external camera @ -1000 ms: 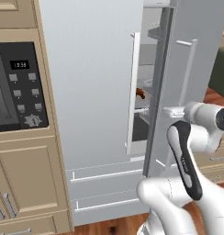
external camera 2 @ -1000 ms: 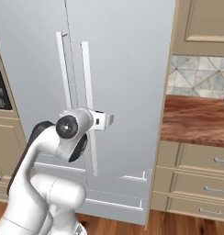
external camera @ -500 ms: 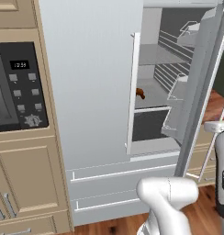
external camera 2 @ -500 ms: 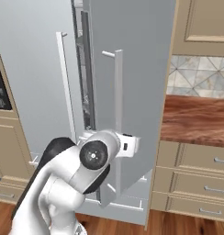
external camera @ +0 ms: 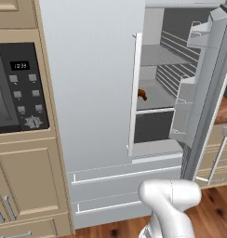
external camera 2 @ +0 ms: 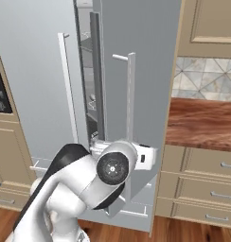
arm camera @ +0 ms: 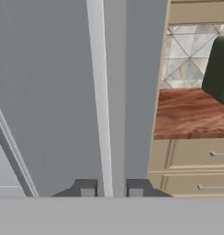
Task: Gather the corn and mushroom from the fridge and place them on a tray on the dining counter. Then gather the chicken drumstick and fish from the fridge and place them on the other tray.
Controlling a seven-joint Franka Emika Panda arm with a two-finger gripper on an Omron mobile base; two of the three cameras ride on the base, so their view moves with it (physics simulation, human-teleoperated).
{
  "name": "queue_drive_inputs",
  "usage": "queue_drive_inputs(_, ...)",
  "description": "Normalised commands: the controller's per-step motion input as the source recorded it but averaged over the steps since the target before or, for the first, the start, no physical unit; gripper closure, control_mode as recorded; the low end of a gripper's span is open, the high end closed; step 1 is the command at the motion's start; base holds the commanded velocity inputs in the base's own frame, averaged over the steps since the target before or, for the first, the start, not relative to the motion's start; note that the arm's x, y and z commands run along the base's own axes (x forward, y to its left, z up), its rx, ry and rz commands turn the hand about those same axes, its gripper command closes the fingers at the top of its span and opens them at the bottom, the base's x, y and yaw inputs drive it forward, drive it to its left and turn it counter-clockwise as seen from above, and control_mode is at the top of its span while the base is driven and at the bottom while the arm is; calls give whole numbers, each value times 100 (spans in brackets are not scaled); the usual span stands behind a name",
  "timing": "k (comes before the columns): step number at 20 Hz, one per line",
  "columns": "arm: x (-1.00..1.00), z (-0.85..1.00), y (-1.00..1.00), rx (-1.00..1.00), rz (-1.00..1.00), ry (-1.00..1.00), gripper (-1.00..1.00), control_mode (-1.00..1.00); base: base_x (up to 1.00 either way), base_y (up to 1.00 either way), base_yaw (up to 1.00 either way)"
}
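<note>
End effector (arm camera: pixel 111 189) fingers clamp the pale grey vertical fridge door handle (arm camera: pixel 99 92); we see the brown chicken drumstick (external camera: pixel 142 94) on a fridge shelf behind the half-open door.

A drumstick (external camera: pixel 142 94) lies on a shelf (external camera: pixel 155 88) inside the fridge (external camera: pixel 96 93), behind its open right door (external camera: pixel 206 93).

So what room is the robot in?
A kitchen, most likely. There is a big grey fridge with its right door swung open, a wall oven set into tan cabinets, and a wooden counter with a tiled wall behind it.
</note>
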Motion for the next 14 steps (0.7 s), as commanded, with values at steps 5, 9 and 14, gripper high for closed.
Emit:
queue_drive_inputs(5, -88, 0, -4, -1, -4, -4, -100, -100, 0, 0, 0)
queue_drive_inputs(9, -61, 35, 45, -8, -17, -7, -100, -100, 0, 0, 0)
queue_drive_inputs(14, -5, 64, 92, -16, -37, -4, -100, -100, 0, 0, 0)
